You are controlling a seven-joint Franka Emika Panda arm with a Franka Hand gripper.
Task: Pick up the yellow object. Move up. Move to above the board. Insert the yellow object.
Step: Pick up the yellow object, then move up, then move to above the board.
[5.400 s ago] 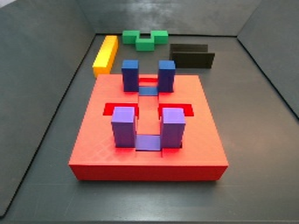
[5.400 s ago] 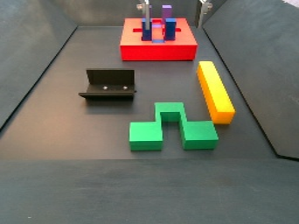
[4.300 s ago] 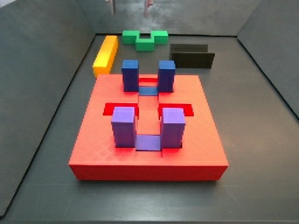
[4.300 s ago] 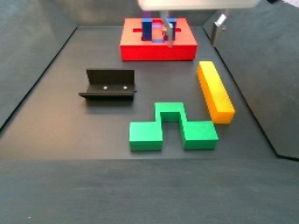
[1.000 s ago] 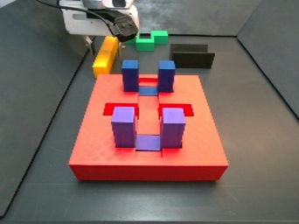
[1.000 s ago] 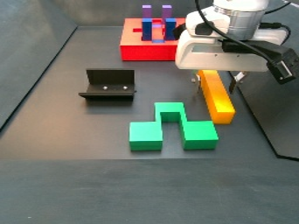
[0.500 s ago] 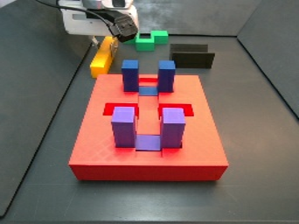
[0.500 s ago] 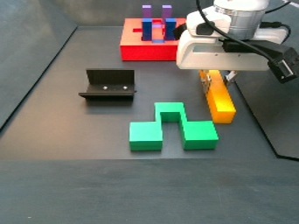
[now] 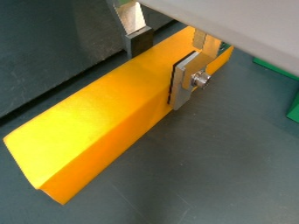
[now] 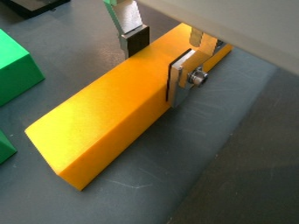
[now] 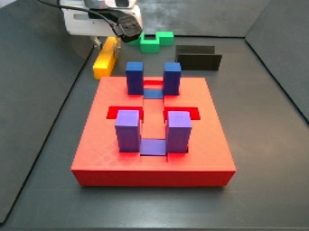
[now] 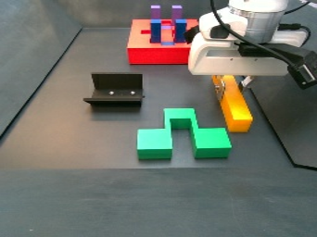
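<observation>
The gripper (image 10: 158, 59) straddles the yellow object (image 10: 117, 114), its fingers (image 10: 183, 77) pressed against both long sides, clamped on it. Both wrist views show this grip; in a side view the fingers show on both sides of the object. There the yellow object (image 12: 234, 106) lies just beside the green block (image 12: 183, 135), well apart from the board (image 12: 168, 48).

No text, label, brand, number or sign can be read on anything in these views. The gripper (image 10: 160, 54) straddles the yellow object (image 10: 112, 108), whose faces are plain; the board (image 11: 152, 149) carries no markings either.
</observation>
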